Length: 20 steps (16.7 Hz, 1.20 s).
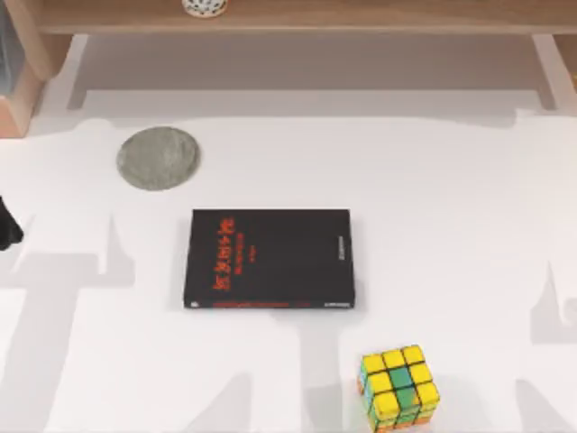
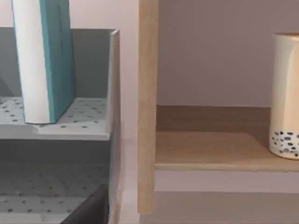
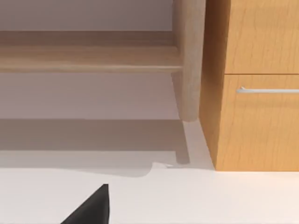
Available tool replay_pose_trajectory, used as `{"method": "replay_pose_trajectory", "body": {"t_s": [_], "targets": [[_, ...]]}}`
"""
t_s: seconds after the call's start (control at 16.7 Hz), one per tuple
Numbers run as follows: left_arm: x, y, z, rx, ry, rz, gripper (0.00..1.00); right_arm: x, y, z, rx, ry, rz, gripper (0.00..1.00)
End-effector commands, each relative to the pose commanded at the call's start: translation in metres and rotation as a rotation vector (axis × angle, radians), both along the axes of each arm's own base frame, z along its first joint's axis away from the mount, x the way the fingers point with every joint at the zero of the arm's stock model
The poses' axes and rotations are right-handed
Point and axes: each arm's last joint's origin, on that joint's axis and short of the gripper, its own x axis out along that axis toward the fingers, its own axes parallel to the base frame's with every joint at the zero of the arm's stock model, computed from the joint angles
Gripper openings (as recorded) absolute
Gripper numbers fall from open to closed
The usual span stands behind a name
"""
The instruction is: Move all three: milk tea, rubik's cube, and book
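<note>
The rubik's cube (image 1: 399, 388), mostly yellow on top with a green square, sits on the white table near the front right. The milk tea (image 2: 286, 98) stands upright on the wooden shelf (image 2: 210, 149), its speckled base also at the back edge (image 1: 205, 7). The light blue book (image 2: 46, 60) with a white edge stands upright in a grey perforated rack (image 2: 88, 135) beside the shelf post. A dark part of my left gripper (image 2: 91, 210) shows low in the left wrist view, apart from the book. My left arm (image 1: 7, 227) is at the table's left edge. A dark part of my right gripper (image 3: 91, 207) hangs over bare table.
A black book with red lettering (image 1: 269, 259) lies flat in the table's middle. A grey round coaster (image 1: 158, 158) lies at the back left. The wooden shelf (image 1: 297, 23) runs along the back. A wooden cabinet with a drawer handle (image 3: 252, 88) stands beside the shelf leg.
</note>
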Motion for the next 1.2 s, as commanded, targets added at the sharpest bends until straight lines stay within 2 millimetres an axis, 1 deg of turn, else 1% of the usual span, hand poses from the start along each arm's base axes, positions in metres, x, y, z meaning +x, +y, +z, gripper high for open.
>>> {"method": "replay_pose_trajectory", "body": {"t_s": [0.06, 0.18, 0.3, 0.36, 0.42, 0.54, 0.66, 0.72, 0.84, 0.96, 1.08, 1.2], "targets": [[0.011, -0.004, 0.013, -0.003, 0.002, -0.001, 1.00, 0.000, 0.000, 0.000, 0.000, 0.000, 0.000, 1.00], [0.041, -0.014, 0.034, -0.007, 0.018, -0.002, 1.00, 0.000, 0.000, 0.000, 0.000, 0.000, 0.000, 1.00], [0.080, -0.030, 0.047, -0.006, 0.043, -0.001, 1.00, 0.000, 0.000, 0.000, 0.000, 0.000, 0.000, 1.00], [0.101, -0.040, 0.049, -0.005, 0.055, -0.001, 1.00, 0.000, 0.000, 0.000, 0.000, 0.000, 0.000, 1.00], [0.122, -0.051, 0.049, -0.003, 0.067, -0.001, 1.00, 0.000, 0.000, 0.000, 0.000, 0.000, 0.000, 1.00], [0.164, -0.076, 0.042, 0.002, 0.086, -0.001, 1.00, 0.000, 0.000, 0.000, 0.000, 0.000, 0.000, 1.00], [0.199, -0.103, 0.028, 0.007, 0.098, -0.002, 1.00, 0.000, 0.000, 0.000, 0.000, 0.000, 0.000, 1.00], [0.213, -0.115, 0.019, 0.008, 0.101, -0.003, 1.00, 0.000, 0.000, 0.000, 0.000, 0.000, 0.000, 1.00], [0.235, -0.136, 0.003, 0.010, 0.102, -0.004, 1.00, 0.000, 0.000, 0.000, 0.000, 0.000, 0.000, 1.00], [0.249, -0.152, -0.008, 0.008, 0.097, -0.004, 1.00, 0.000, 0.000, 0.000, 0.000, 0.000, 0.000, 1.00], [0.257, -0.162, -0.014, 0.005, 0.088, -0.005, 1.00, 0.000, 0.000, 0.000, 0.000, 0.000, 0.000, 1.00], [0.258, -0.164, -0.015, 0.004, 0.087, -0.006, 1.00, 0.000, 0.000, 0.000, 0.000, 0.000, 0.000, 1.00]]}}
